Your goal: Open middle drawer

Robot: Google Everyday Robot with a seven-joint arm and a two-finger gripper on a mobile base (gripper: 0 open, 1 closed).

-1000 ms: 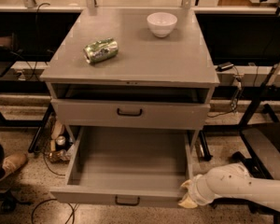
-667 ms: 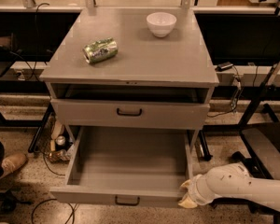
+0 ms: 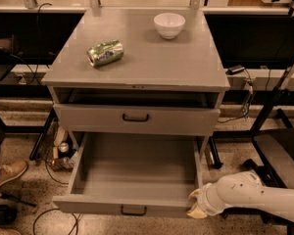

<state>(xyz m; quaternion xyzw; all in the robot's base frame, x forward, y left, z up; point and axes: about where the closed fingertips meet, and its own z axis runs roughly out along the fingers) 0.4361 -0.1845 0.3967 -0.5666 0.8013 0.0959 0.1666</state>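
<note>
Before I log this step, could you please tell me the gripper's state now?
Gripper: at the front right corner of the open middle drawer; it is partly open; whether it is still moving cannot be told.

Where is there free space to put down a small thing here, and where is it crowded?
The cabinet top is bare along its front edge and to the right of the can, in front of the bowl. The floor of the open middle drawer is wholly bare. Only its front right corner is crowded, because the gripper sits there.
</note>
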